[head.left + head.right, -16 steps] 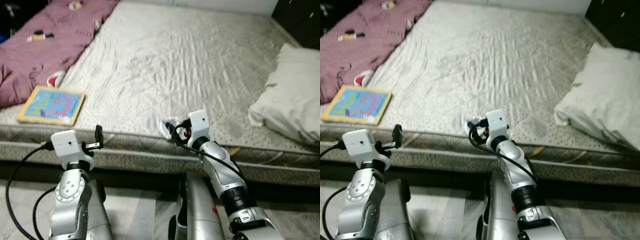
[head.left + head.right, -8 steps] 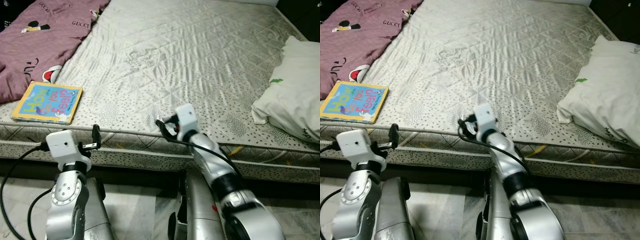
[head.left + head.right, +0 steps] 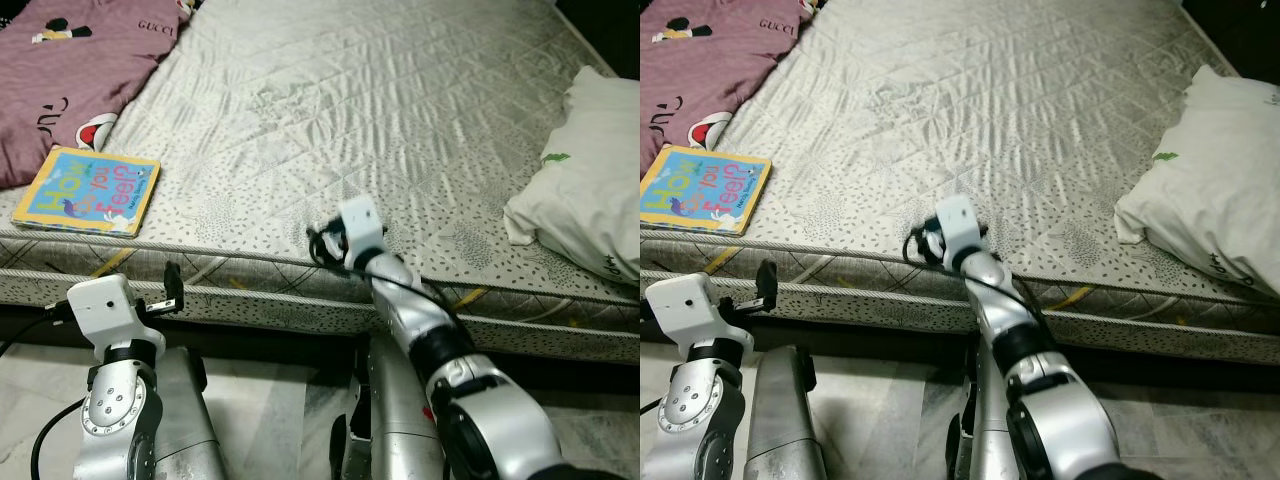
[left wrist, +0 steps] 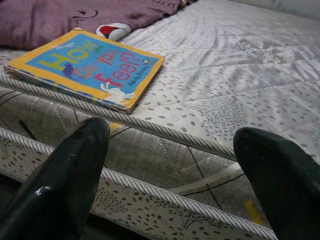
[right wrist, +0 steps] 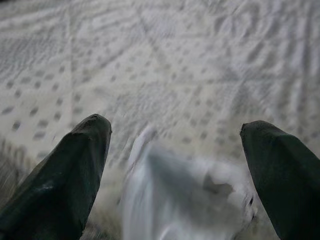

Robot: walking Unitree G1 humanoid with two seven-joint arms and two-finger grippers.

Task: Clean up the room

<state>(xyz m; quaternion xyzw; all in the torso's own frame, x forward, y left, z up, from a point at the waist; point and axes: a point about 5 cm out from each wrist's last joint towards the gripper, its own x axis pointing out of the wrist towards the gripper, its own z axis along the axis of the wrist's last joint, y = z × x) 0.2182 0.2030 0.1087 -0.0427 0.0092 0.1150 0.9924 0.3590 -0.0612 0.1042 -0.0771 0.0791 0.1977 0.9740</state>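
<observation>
- your right pincer [image 5: 175, 165] has slid further left along the bed's [image 3: 400, 110] front edge, fingers spread around a blurred white scrap [image 5: 185, 195].
- your left pincer [image 4: 170, 170] hangs open below the mattress edge, pointed toward the book [image 3: 87, 190].

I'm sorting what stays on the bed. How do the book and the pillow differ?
The book is flat, stiff and brightly coloured, blue with a yellow border; the pillow is plump, soft and white. The book lies at the mattress's front left edge beside the purple blanket; the pillow sits at the right side. Both rest on the mattress.
</observation>
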